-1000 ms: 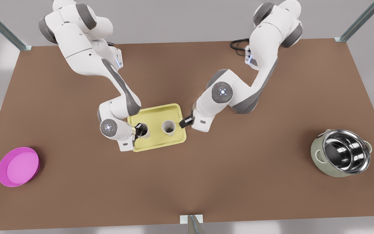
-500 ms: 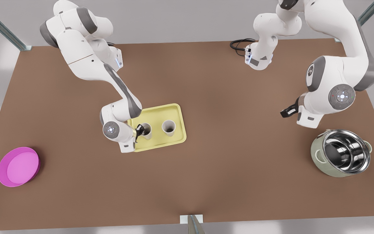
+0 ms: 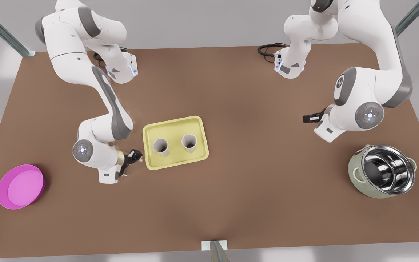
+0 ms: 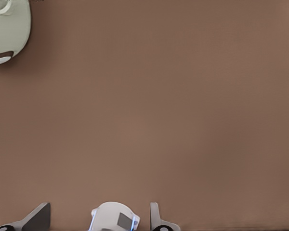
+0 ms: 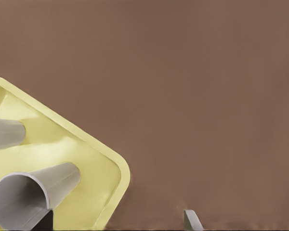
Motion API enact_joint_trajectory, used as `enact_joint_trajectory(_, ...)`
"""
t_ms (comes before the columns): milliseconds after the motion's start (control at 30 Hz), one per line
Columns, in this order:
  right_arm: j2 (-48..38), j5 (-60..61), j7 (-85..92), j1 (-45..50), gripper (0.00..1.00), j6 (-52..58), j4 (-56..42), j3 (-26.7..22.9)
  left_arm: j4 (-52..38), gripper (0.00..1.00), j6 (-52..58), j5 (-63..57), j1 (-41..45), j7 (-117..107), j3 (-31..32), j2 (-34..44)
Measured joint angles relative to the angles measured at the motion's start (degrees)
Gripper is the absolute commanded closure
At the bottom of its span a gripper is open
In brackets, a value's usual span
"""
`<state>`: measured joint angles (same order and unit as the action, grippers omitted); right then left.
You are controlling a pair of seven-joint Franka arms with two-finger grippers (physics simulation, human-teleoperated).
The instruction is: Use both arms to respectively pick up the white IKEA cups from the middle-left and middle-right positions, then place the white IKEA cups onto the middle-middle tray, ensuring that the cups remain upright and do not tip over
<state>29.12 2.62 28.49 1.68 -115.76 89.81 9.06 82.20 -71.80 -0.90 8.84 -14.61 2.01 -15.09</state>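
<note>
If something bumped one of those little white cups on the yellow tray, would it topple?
Probably: the cups look tall and narrow-based, so a high nudge likely tips one. Tapered, it would likely roll in a curve; the low rim of the tray might stop it. The right gripper beside the tray and left gripper near the pot stand clear.

Glossy steel pot (image 3: pixel 382 176), matt table (image 3: pixel 253 189)

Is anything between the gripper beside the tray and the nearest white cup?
Nothing but the tray's low rim separates the open right gripper from the nearer cup. The left gripper waits near the pot.
</note>
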Motion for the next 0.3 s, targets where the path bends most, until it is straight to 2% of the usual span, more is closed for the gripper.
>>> enact_joint_trajectory(100,-1.35,-5.64,-4.22,-4.27,0.0,7.96,-10.8,-2.92,0.0,0.0,0.02,0.03,0.08,2.21,0.0,-0.04)
enact_joint_trajectory(200,-18.23,-7.57,-7.77,-4.45,0.0,15.11,-4.64,-4.29,0.01,0.0,0.03,0.04,0.04,4.08,0.0,-0.21)
enact_joint_trajectory(300,-23.86,-8.27,-10.79,-3.6,0.0,20.18,-2.51,-4.87,0.01,0.0,0.08,0.05,0.04,5.67,0.0,-0.26)
